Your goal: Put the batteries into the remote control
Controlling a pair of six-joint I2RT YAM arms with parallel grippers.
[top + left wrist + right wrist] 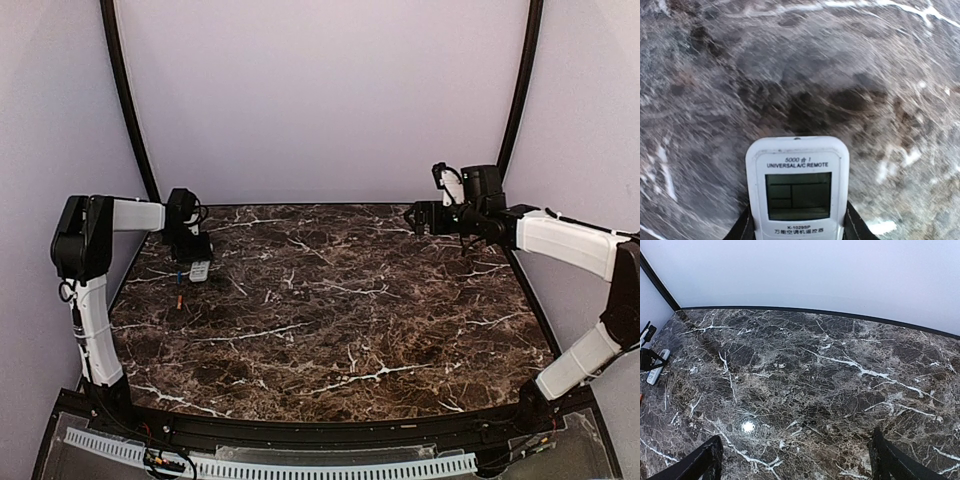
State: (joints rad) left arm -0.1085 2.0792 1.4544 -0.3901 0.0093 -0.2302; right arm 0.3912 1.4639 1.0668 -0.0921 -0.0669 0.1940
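The remote control point(797, 192) is a slim white handset with a grey screen, face up between my left gripper's point(796, 225) black fingers point(742, 227). They press on both its sides, so the gripper is shut on it. From above, the remote point(199, 270) sits at the table's far left under that gripper point(196, 258). The marble behind it is smeared while the remote stays sharp. A thin orange-red piece point(180, 292) lies just in front; I cannot tell if it is one of the batteries. My right gripper point(412, 217) hangs open over the far right, nothing between its fingers point(705, 460).
The dark marble table point(330, 300) ends at a black rim on all sides. Pale curved walls stand close behind and beside it. From the right wrist, the remote point(655, 371) and left gripper point(648, 359) show at the far left edge.
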